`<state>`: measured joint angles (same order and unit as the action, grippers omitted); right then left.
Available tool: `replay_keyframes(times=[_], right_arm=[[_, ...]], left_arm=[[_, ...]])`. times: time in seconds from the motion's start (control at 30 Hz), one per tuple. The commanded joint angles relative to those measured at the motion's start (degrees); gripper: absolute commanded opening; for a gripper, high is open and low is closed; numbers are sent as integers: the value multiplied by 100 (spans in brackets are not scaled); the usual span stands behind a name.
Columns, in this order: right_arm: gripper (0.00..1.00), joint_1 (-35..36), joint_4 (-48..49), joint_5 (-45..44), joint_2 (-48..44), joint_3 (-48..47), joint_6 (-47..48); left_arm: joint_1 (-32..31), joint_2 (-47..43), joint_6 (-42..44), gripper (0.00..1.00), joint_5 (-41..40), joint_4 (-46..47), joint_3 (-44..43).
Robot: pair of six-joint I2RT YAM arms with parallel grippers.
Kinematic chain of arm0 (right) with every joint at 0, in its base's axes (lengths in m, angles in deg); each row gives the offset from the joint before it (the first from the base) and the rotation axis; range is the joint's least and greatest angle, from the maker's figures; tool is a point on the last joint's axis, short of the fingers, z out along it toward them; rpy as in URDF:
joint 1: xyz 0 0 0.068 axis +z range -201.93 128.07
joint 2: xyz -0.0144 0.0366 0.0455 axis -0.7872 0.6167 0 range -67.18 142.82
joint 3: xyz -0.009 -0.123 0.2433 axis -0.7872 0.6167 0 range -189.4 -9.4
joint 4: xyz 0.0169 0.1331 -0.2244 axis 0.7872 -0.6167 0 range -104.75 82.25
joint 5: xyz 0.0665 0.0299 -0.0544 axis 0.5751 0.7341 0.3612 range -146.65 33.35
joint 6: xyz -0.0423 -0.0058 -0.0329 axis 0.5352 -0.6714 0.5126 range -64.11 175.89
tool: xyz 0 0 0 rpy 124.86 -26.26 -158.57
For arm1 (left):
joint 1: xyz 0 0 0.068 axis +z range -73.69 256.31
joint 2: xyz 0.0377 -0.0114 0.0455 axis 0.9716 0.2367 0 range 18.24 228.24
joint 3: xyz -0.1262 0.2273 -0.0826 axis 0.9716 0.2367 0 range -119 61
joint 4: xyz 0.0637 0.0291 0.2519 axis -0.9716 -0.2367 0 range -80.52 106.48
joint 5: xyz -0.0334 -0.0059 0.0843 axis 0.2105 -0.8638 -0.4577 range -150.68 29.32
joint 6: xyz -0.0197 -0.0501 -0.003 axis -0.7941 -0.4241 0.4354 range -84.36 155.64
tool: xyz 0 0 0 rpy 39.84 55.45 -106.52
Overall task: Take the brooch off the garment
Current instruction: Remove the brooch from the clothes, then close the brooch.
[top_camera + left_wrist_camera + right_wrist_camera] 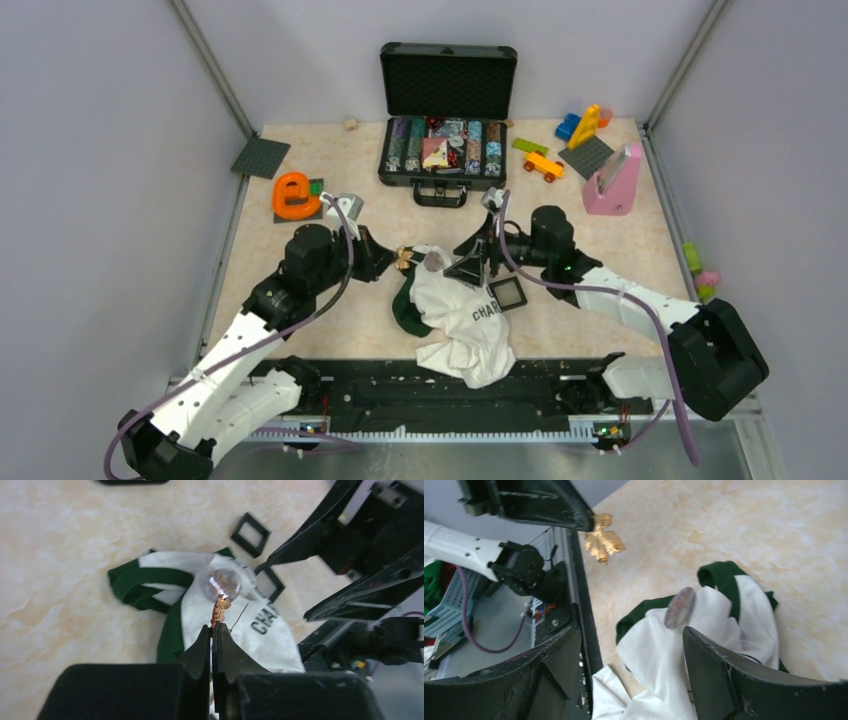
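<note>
The brooch (pixel 220 610) is a tiny gold-orange leaf-like pin. My left gripper (pixel 212 628) is shut on its lower end, and its thin pin wire sticks out to the right. In the right wrist view the brooch (pixel 604 542) hangs from the left gripper's fingertip (pixel 574 515), in the air and apart from the cloth. The garment (pixel 468 322) is a crumpled white and green shirt lettered "CHAR", and it also shows in the wrist views (pixel 265 640) (pixel 659 655). A round clear disc (pixel 224 583) sits on it. My right gripper (pixel 630 632) is open, well above the white cloth.
An open black case (pixel 445 110) of chips stands at the back. An orange letter "e" (pixel 292 195) is at the left. An orange toy car (pixel 543 165), coloured bricks and a pink stand (pixel 612 185) are at the back right. A black square frame (pixel 507 293) lies beside the shirt.
</note>
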<state>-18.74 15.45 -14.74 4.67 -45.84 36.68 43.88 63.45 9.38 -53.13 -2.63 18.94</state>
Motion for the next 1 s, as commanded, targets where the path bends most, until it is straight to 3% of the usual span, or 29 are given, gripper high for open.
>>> replay_keyframes(times=[0.0,0.1,0.23,0.57,0.97], right_arm=[[75,281,856,514,-145,-175,-197],[73,374,1366,593,-158,-89,-538],[68,450,2096,534,-127,39,-1032],[58,633,3397,574,210,104,-1897],[38,715,3231,542,297,-19,-1829]], left_arm=[[507,34,-581,0,1945,1354,247],[689,10,-930,0,2730,2079,407],[702,69,-1145,0,3165,2447,452],[702,44,-1494,0,3531,2996,623],[702,55,-1520,0,3609,3086,598]])
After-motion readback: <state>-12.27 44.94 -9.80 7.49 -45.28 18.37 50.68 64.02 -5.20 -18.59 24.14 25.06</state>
